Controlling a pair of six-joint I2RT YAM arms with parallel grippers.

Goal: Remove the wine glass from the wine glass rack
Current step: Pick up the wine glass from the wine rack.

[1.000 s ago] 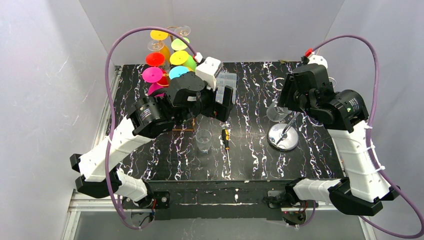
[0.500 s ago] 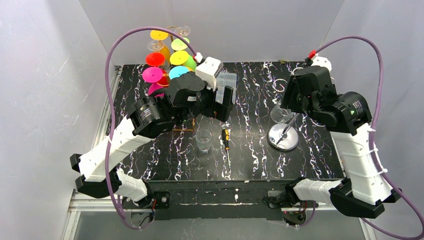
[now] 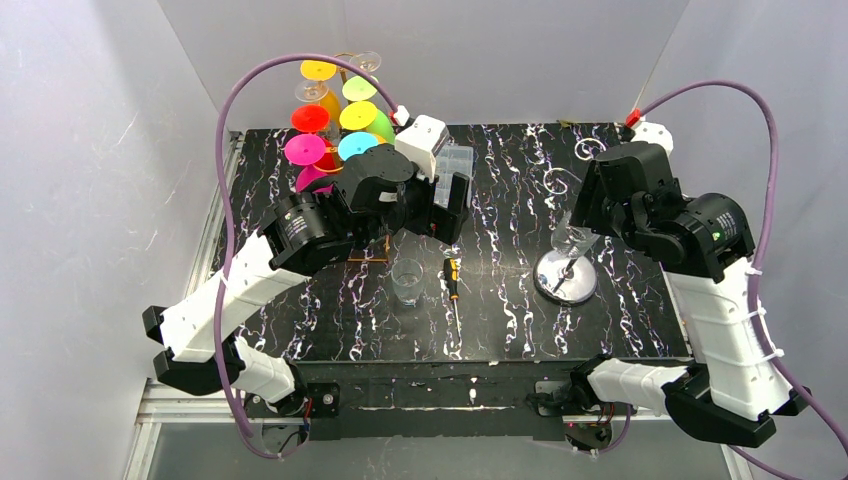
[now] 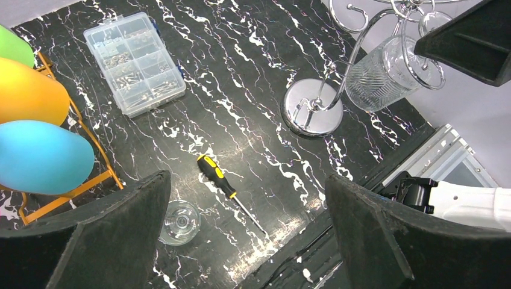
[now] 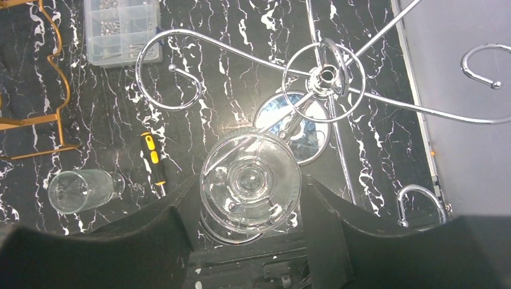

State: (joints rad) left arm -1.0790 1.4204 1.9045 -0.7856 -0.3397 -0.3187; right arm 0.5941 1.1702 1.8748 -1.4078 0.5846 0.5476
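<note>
The right hand (image 5: 250,192) is clamped around the bowl of the upturned wine glass (image 5: 250,179), foot uppermost, probably so the stem can slide free of its hook. The glass hangs just at 7 o'clock of the wine glass rack (image 5: 325,75) hub, on the tabletop's (image 3: 500,320) 3 o'clock side. The left hand (image 4: 247,241) gapes wide, empty.
</note>
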